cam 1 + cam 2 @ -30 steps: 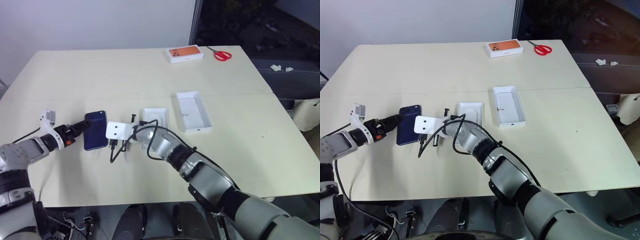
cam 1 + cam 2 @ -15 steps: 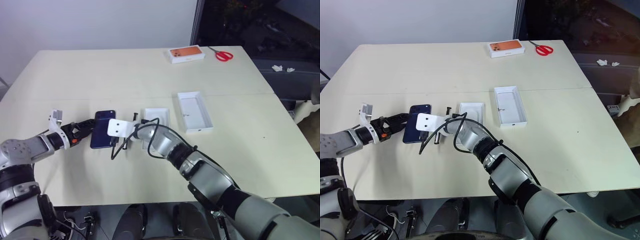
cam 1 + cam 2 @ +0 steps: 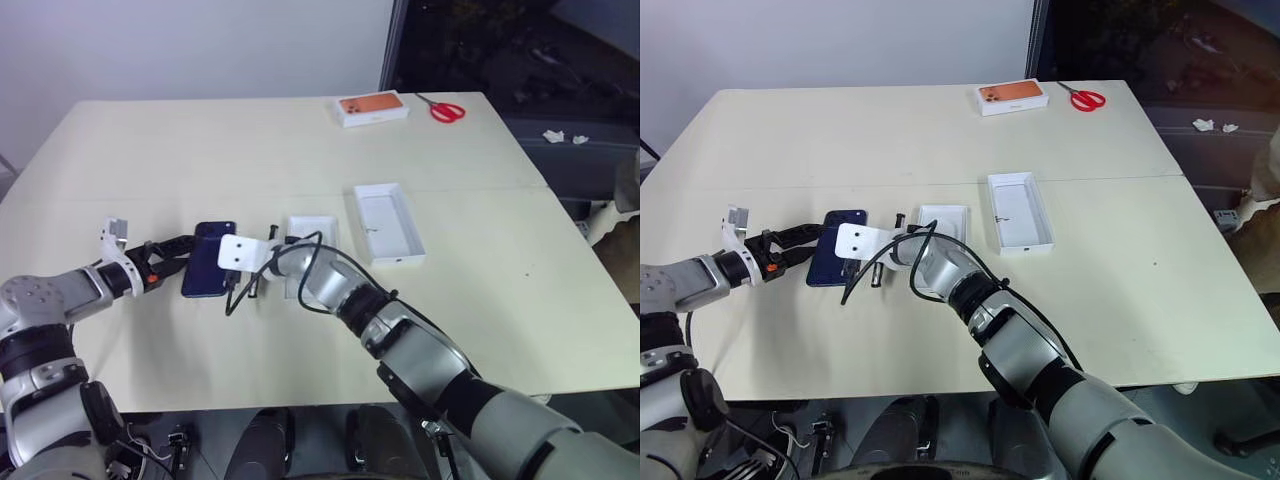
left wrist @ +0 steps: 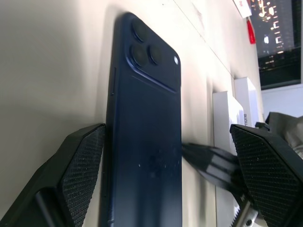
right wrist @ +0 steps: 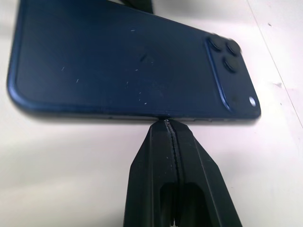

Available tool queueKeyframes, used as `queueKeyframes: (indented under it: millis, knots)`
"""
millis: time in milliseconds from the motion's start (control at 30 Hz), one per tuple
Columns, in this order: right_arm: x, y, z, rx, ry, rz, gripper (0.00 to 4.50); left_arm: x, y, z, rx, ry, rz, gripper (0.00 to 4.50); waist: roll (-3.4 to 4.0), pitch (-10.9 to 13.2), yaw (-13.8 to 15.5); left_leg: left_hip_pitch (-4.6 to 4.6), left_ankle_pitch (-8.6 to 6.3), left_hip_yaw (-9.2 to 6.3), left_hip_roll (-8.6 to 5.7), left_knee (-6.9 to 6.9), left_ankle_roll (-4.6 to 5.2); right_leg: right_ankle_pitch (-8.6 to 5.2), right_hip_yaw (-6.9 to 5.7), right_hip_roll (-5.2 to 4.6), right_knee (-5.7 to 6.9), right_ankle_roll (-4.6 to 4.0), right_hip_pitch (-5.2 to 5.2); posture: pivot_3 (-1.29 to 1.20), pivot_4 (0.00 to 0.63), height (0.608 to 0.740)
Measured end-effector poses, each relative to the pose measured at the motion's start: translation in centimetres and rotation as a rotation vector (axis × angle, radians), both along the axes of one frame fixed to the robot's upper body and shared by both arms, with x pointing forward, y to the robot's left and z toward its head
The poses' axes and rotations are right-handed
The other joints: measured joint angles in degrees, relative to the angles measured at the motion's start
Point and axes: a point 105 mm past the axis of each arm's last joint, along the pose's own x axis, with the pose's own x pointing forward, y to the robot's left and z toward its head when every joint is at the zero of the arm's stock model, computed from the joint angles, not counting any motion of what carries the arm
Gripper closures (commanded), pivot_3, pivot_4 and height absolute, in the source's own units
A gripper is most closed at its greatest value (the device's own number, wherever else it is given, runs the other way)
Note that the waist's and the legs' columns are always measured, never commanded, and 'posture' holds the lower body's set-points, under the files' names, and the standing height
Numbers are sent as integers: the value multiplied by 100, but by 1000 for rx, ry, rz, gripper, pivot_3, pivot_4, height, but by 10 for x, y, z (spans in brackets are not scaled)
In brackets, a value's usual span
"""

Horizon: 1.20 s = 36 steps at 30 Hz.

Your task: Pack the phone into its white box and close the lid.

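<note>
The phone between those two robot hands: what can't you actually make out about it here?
- The phone lies back up, so its screen is hidden against the table.
- Left eye view: the right arm's white wrist bracket covers the phone's right edge.
- Left wrist view: the phone's near end is cut off by the picture's edge.
- Right wrist view: whether the shut right gripper presses the phone's edge or merely meets it cannot be told.

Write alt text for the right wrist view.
The right gripper, its two black fingers shut together, presses its tip against the long edge of the phone, a dark blue slab lying camera-side up on the pale table.
</note>
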Motion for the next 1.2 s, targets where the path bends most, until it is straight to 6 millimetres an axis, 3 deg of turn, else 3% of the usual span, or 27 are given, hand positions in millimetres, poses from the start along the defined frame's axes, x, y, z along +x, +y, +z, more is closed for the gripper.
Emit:
queueKeyframes:
  millis: [267,500,867,1033,1133,1200]
  knots:
    - [-6,4,0,-20,-38,31,4475,-8,1,3,83,38,-7,71,-3,-3,-60,-1,0,3,0,-4,-1,0,4,0,0,0,1,0,150,740]
    - [-6,5,0,-21,-49,42,4475,-12,-6,3,271,62,-91,71,-1,-4,-56,1,-1,5,1,-6,-1,0,5,0,-2,0,-2,0,150,740]
    - [-8,9,6,4,-57,54,4475,-8,-22,-8,189,51,-109,71,47,-43,30,18,-5,3,-9,-4,7,0,3,-8,-8,0,21,0,150,740]
    - [-9,9,6,7,-56,55,4475,-9,-20,-9,168,29,-99,71,48,-44,55,21,-6,4,-9,-5,8,0,5,-8,-9,0,23,0,150,740]
    - [-9,9,6,7,-57,58,4500,-11,-16,-11,124,24,-79,891,48,-44,43,21,-7,4,-9,-5,10,0,5,-8,-9,0,21,0,150,740]
    - [-9,9,6,8,-58,58,4500,-13,-15,-15,106,34,-73,1809,48,-44,27,21,-7,4,-9,-6,10,0,5,-8,-10,0,21,0,150,740]
